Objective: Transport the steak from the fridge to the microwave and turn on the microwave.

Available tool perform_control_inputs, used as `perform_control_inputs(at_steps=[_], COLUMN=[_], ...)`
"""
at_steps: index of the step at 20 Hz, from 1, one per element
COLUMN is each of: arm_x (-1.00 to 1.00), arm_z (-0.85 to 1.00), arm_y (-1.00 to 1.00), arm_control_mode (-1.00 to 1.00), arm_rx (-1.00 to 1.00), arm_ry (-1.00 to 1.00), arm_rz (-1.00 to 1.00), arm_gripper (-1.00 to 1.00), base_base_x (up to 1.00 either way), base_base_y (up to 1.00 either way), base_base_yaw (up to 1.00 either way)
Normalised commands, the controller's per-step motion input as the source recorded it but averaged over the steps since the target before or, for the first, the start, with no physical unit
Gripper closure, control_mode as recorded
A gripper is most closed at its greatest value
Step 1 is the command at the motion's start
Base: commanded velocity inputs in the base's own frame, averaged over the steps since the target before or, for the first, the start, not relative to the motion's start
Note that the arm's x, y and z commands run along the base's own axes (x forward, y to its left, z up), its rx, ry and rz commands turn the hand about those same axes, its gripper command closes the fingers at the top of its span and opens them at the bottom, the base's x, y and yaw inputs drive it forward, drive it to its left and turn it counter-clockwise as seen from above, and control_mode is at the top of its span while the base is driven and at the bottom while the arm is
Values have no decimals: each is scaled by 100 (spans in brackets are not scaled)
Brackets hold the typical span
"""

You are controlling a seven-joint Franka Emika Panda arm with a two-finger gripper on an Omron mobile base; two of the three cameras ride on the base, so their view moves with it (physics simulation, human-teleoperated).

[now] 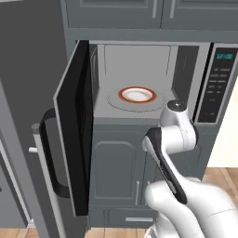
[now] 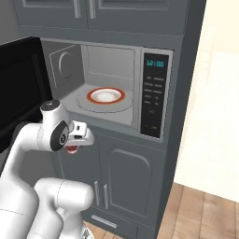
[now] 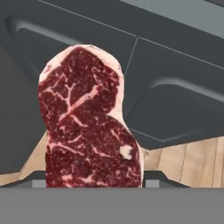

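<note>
Steak [image 3: 87,127], a flat marbled dark-red slab with a pale fat rim, hangs clamped in the robot's hand [image 2: 74,147] below the open silver-framed microwave [image 1: 139,79], where it could catch the sill or slip before reaching the orange-rimmed white plate [image 1: 137,95] inside.

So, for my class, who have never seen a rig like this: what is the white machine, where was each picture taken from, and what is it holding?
It is a rendered kitchen. The white robot arm stands before an open microwave. Two cameras ride behind it, one on its left, one on its right. The third looks along the hand. Inside the microwave lies a white plate with an orange rim on the turntable. The gripper holds a red marbled steak in front of the grey cabinet doors below the oven, not yet inside it.
</note>
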Motion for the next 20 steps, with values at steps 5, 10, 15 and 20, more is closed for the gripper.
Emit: perform_control_inputs(at_steps=[5,10,15,20], arm_x=[20,12,23,43], arm_z=[42,51,36,10], arm_y=[25,0,-3,-4], arm_control_mode=[-100,-100,-100,-100], arm_rx=[0,0,0,0], arm_ry=[-8,-26,-25,-15], arm_rz=[-2,-2,0,0], arm_gripper=[100,100,100,100], base_base_x=[0,0,0,0], base_base_y=[0,0,0,0], base_base_yaw=[0,0,0,0])
